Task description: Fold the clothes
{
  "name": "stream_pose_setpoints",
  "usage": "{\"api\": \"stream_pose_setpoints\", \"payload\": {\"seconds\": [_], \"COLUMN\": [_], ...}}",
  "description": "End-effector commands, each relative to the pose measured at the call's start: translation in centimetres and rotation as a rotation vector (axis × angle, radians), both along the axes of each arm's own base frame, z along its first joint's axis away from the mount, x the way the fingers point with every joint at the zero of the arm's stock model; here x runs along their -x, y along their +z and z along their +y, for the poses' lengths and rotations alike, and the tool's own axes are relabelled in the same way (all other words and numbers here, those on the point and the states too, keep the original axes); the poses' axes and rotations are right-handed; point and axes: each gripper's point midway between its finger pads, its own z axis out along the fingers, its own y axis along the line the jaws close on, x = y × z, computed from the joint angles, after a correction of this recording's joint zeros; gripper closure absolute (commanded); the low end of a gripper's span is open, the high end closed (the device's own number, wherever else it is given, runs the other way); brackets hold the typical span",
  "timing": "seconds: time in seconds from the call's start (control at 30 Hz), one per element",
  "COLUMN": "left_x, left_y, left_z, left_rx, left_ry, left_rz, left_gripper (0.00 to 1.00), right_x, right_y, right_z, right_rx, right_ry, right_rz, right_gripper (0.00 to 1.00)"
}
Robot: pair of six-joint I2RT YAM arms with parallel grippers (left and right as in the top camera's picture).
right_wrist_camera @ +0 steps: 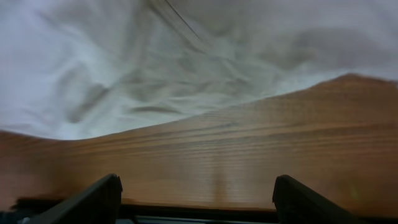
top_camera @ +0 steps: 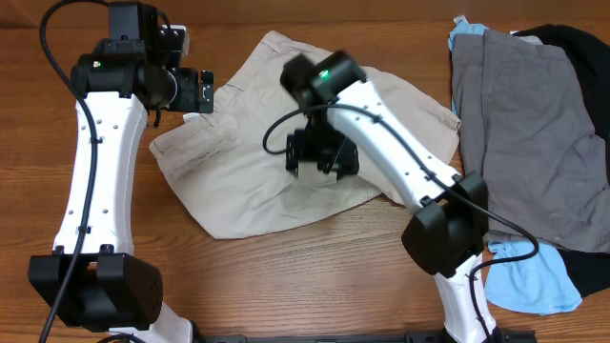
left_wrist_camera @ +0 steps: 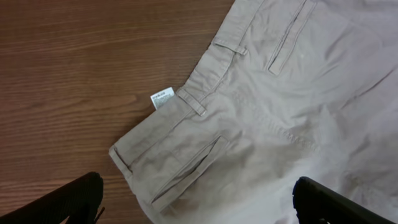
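Table [top_camera: 286, 276]: brown wood-grain top, carrying all the garments and both arms.
Shorts [top_camera: 257, 181]: light khaki pair, lying spread and rumpled from the middle of the table toward the far edge. The waistband end is turned toward the left edge.
Waistband [left_wrist_camera: 186, 112]: runs diagonally in the left wrist view, with belt loops. Its turned-up end lies on bare wood.
Label [left_wrist_camera: 163, 98]: small, white, printed. It sticks out from the waistband and rests on the table.
Pockets [left_wrist_camera: 189, 171]: two welt slits below the waistband, one near its end and one farther along.
Left gripper [top_camera: 195, 90]: over the waistband end of the shorts, near the far edge and left of centre.
Left fingers [left_wrist_camera: 68, 199]: set wide apart, nothing between them. Cloth and wood show below the gap.
Right gripper [top_camera: 322, 157]: above the middle of the shorts. Its arm reaches in from the near edge, right of centre.
Right fingers [right_wrist_camera: 93, 199]: spread wide and gripping nothing. Bare wood lies between them, with the hem of the khaki cloth just beyond.
Grey garment [top_camera: 529, 124]: spread along the right edge, on top of the pile there.
Black garment [top_camera: 572, 43]: beneath the grey one, showing at the far right corner.
Light blue garment [top_camera: 519, 276]: under the grey one, showing toward the near right corner, with a sliver at the far edge.
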Motion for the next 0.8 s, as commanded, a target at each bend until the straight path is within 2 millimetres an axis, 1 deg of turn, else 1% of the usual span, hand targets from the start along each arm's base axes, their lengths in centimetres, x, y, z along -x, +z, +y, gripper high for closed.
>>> {"api": "stream_pose_setpoints", "payload": {"seconds": [0.0, 0.07, 0.13, 0.3, 0.43, 0.57, 0.6, 0.67, 0.7, 0.73, 0.77], "left_x": [-0.1, -0.1, -0.1, -0.1, -0.1, -0.1, -0.1, 0.0, 0.0, 0.0, 0.0], "left_y": [1.3, 1.3, 1.3, 1.3, 1.3, 1.2, 1.2, 1.2, 1.2, 1.2, 1.2], "left_z": [0.3, 0.3, 0.3, -0.2, -0.2, -0.2, -0.2, -0.2, -0.2, -0.2, -0.2], "left_rx": [0.005, 0.005, 0.006, 0.029, 0.028, 0.028, 0.028, 0.027, 0.027, 0.027, 0.027], "left_ry": [0.025, 0.025, 0.025, 0.011, 0.012, 0.011, 0.012, 0.012, 0.012, 0.012, 0.012], "left_rz": [-0.036, -0.036, -0.036, -0.034, -0.034, -0.032, -0.031, -0.028, -0.026, -0.025, -0.025], "left_gripper": [0.0, 0.0, 0.0, 0.0, 0.0, 0.0, 0.0, 0.0, 0.0, 0.0, 0.0], "right_x": [2.5, 3.3, 3.6, 3.2, 2.8, 2.3, 2.1, 2.2, 2.3, 2.4, 2.4], "right_y": [-1.6, -3.0, -4.2, -8.2, -10.1, -11.1, -11.5, -11.8, -12.0, -12.0, -12.1], "right_z": [-1.9, -2.7, -2.9, -2.9, -2.9, -2.5, -2.5, -2.6, -2.7, -2.8, -2.9], "right_rx": [0.163, 0.218, 0.235, 0.21, 0.191, 0.17, 0.166, 0.167, 0.169, 0.174, 0.181], "right_ry": [-0.057, -0.072, -0.083, -0.095, -0.098, -0.1, -0.1, -0.1, -0.1, -0.099, -0.098], "right_rz": [0.021, 0.041, 0.049, 0.025, 0.001, -0.031, -0.039, -0.038, -0.036, -0.037, -0.038], "right_gripper": [0.18, 0.21, 0.24, 0.33, 0.39, 0.44, 0.51, 0.58, 0.64, 0.73, 0.85]}}
